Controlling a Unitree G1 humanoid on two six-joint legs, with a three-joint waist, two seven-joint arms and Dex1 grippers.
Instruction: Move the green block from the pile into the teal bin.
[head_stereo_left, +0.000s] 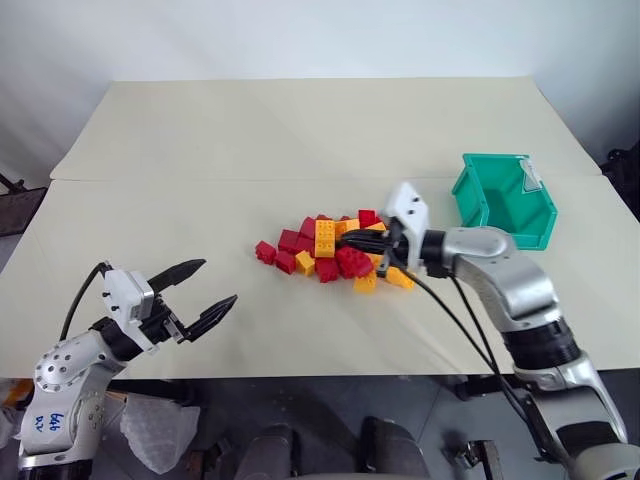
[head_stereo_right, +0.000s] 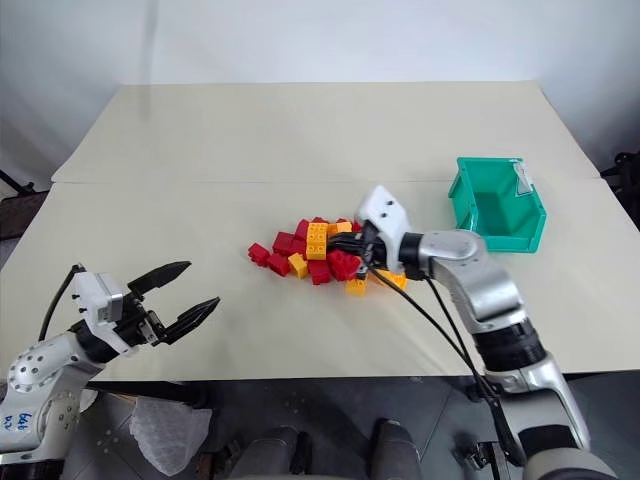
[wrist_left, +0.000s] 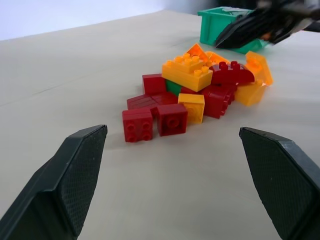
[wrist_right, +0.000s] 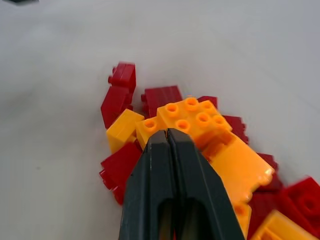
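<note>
Lying near the middle of the tabletop (head_stereo_left: 200, 150), somewhat toward its near edge, the pile (head_stereo_left: 330, 250) is a loose heap of red and yellow-orange bricks. The green block (wrist_left: 173, 88) sits inside that heap, only a small dark-green face showing in the left wrist view, tucked under a large yellow-orange brick (wrist_left: 187, 71) and hemmed in by red ones. The right gripper (head_stereo_left: 368, 243) reaches into the right side of the pile with its two black fingers (wrist_right: 172, 175) pressed flat together, nothing held between them, their tips over the yellow-orange bricks. The teal bin (head_stereo_left: 503, 197) stands upright near the right edge of the tabletop, well apart from the pile, a small white label (head_stereo_left: 533, 180) on its rim. The left gripper (head_stereo_left: 200, 293) hangs over the near edge of the tabletop toward the left corner, its fingers spread wide and holding nothing, pointed toward the pile and well apart from it.
</note>
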